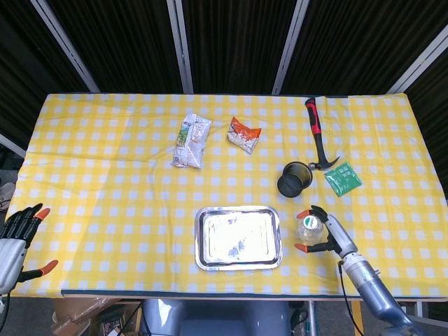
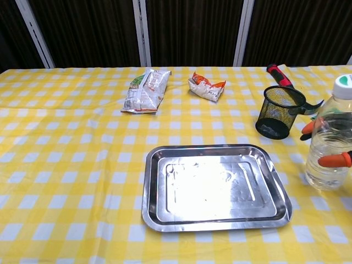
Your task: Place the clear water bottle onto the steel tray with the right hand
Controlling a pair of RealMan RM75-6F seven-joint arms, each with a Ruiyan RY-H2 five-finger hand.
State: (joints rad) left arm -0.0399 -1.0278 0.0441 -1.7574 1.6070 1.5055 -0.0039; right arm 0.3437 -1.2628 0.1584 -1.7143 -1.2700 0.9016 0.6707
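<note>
While my right hand (image 1: 327, 236) wraps clear water bottle (image 2: 330, 144), orange fingertips (image 2: 335, 160) on both sides, bottle stands upright on cloth just right of steel tray (image 1: 238, 237), not on it. Left hand (image 1: 15, 239) spread, holding nothing, well left of tray. Mesh cup (image 2: 278, 112) behind tray's right corner.

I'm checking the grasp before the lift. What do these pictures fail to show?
- Right hand: the chest view shows only orange fingertips on the bottle; the frame edge cuts off the rest.
- Firmness of the grip: in the head view the hand covers the bottle's far side.
- Left hand: partly cut off by the head view's edge, absent from the chest view.
- Green packet: print too small.
</note>
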